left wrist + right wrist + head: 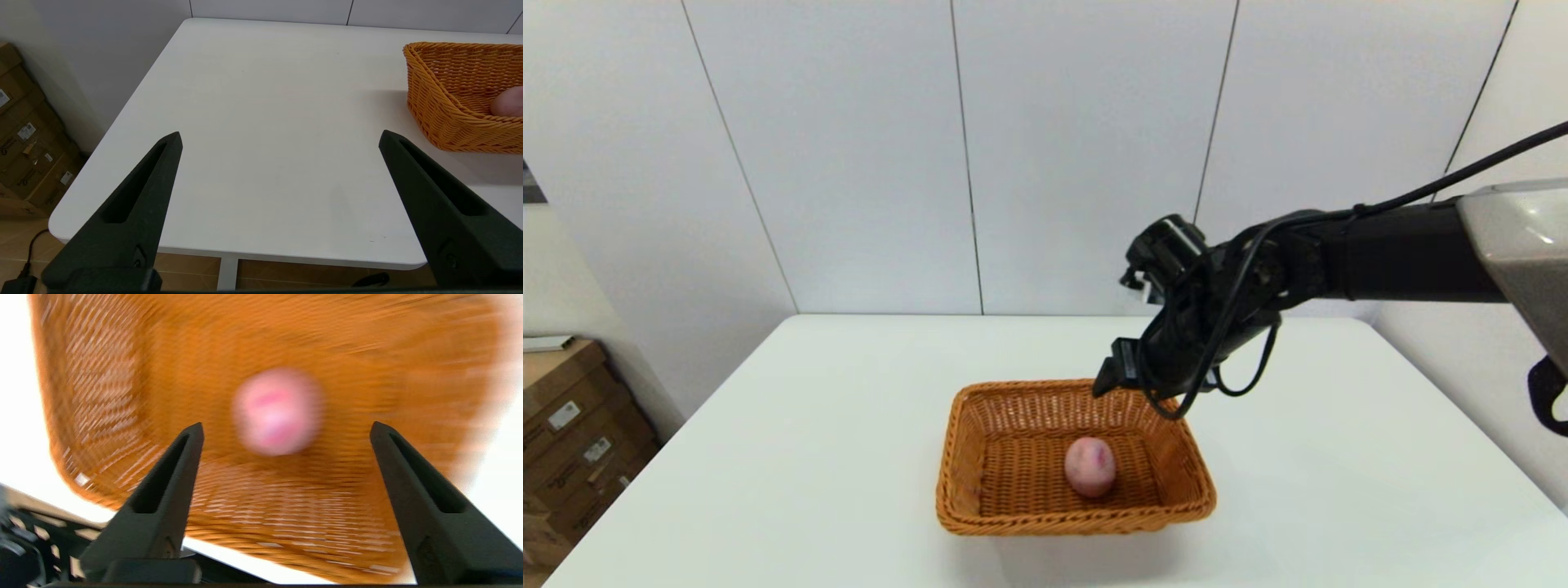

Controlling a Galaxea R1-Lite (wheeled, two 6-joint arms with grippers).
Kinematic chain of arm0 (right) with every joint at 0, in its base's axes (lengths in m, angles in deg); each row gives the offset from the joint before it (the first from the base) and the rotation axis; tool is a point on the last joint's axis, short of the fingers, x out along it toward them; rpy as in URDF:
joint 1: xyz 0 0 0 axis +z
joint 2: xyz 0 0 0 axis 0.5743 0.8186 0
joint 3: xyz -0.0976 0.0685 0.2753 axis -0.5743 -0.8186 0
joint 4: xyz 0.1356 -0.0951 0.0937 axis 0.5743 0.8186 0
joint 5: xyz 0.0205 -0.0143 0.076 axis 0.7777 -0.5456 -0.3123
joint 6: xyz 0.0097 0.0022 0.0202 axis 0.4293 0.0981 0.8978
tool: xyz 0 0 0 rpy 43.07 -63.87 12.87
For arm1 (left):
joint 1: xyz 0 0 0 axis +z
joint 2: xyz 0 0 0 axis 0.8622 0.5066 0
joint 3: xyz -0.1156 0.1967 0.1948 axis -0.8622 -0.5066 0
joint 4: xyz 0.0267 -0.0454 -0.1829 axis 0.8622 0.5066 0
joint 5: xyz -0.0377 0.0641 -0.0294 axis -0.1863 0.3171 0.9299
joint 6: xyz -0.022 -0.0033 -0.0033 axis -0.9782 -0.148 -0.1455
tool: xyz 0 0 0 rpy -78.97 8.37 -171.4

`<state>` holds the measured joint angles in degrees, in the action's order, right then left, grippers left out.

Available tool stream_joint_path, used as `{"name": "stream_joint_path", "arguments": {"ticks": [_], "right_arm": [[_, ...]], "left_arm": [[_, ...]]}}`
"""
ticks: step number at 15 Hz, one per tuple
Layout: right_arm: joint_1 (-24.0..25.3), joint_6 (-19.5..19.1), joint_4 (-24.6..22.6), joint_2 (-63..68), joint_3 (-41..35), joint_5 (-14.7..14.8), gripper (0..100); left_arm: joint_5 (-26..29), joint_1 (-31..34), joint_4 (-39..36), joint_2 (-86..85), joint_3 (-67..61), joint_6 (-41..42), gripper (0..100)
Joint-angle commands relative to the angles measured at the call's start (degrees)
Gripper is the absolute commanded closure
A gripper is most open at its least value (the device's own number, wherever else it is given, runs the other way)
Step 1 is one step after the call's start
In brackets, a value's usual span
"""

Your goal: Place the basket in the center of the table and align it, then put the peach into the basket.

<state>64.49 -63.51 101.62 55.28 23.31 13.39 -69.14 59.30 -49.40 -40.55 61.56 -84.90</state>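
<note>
On the white worktop (792,457) before a panelled wall, the basket (980,506) sits mid-frame holding the peach (1089,466), seemingly delivered, so the right tool (282,435) hangs spread and empty above its far rim while the left tool (280,141), also spread, idles out of frame to the left.

- Head view: bright, even indoor light; the white worktop (768,457) is crisp, with only a faint soft shadow beneath the near side of the basket (1013,457).
- Head view: the peach (1090,466) is sharp, matte and free of glare.
- Left wrist view: sharp and well lit; a pale shadow lies on the worktop just beside the basket.
- Right wrist view: heavy motion blur smears the basket weave and peach (278,411); the worktop at the edges is washed out to white, while the right end effector (286,430) fingers stay sharp.
</note>
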Motion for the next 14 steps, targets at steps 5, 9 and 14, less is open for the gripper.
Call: {"name": "stream_joint_path", "arguments": {"ticks": [5, 9, 14], "right_arm": [[-32.87, -13.76, 1.33, -0.39, 2.61, -9.07, 0], [-39.81, -21.32, 1.24, -2.24, 3.58, -11.36, 0], [-39.64, -17.63, 1.68, -17.0, -6.26, -16.1, 0]], "left_arm": [[-0.1, 0.0, 0.06, -0.01, 0.0, -0.04, 0], [-0.1, 0.0, 0.06, -0.01, 0.0, -0.04, 0], [-0.1, -0.08, 0.06, -0.01, 0.0, -0.04, 0]]}}
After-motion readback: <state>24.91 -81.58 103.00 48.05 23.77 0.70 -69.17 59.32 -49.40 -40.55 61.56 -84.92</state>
